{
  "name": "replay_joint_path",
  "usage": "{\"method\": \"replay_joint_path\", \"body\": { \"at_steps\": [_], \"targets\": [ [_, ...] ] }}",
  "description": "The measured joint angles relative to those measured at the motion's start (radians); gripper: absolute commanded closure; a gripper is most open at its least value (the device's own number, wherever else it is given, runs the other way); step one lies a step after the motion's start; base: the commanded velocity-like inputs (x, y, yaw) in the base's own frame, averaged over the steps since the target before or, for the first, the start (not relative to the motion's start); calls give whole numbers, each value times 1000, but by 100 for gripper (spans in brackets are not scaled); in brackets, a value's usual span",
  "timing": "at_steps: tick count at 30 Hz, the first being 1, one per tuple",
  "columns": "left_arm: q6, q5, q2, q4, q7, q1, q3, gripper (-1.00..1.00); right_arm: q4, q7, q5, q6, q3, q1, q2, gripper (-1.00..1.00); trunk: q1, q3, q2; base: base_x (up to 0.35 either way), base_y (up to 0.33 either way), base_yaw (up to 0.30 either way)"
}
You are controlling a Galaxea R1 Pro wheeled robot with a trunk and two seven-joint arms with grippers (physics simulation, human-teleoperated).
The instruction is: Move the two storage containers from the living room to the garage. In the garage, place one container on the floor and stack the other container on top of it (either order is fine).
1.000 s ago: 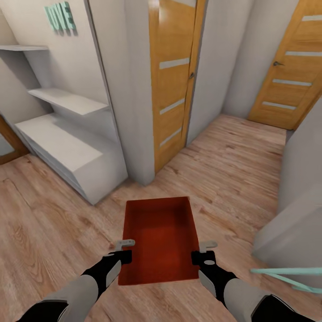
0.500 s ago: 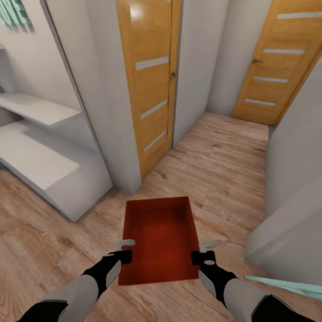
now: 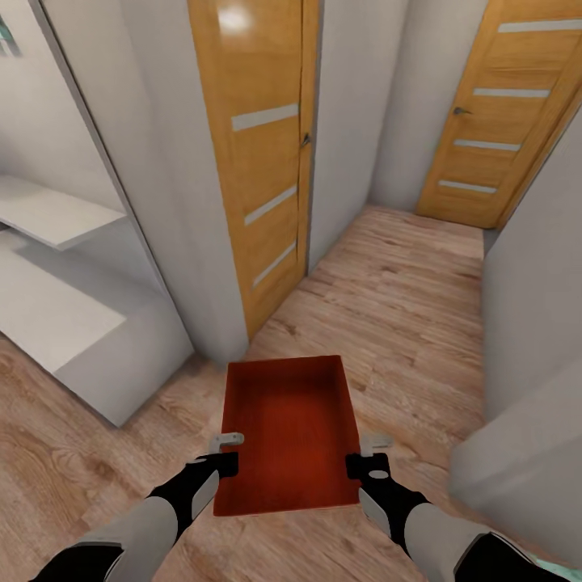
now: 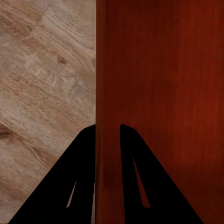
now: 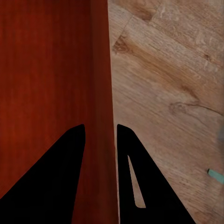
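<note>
One orange-red storage container (image 3: pixel 289 432) hangs level in front of me above light wood-plank flooring, open top up and empty. My left gripper (image 3: pixel 227 453) is shut on its left wall, my right gripper (image 3: pixel 365 454) on its right wall. In the left wrist view the container's wall (image 4: pixel 108 93) runs between the two black fingers (image 4: pixel 79 182). In the right wrist view the opposite wall (image 5: pixel 101 93) sits between the black fingers (image 5: pixel 133 182) the same way.
A white wall corner (image 3: pixel 202 267) stands just ahead left, with a honey-wood door (image 3: pixel 259 153) beside it. A second wooden door (image 3: pixel 493 113) closes the corridor's far end. White shelving (image 3: pixel 56 267) is at left, a white wall (image 3: pixel 533 339) at right. Plank floor (image 3: pixel 396 291) runs between.
The whole view has shifted: the shelving has slid left and the wall corner and doors have come closer. The container and both grippers hold the same place in front of me.
</note>
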Motion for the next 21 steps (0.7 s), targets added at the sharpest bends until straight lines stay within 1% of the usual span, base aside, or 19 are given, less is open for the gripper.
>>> {"method": "replay_joint_path", "body": {
  "at_steps": [21],
  "targets": [
    [0,0,0,-1,0,0,-1,100,1,-1,-3,-2,2,0,0,100,0,5,0,323,0,-5]
  ]
}}
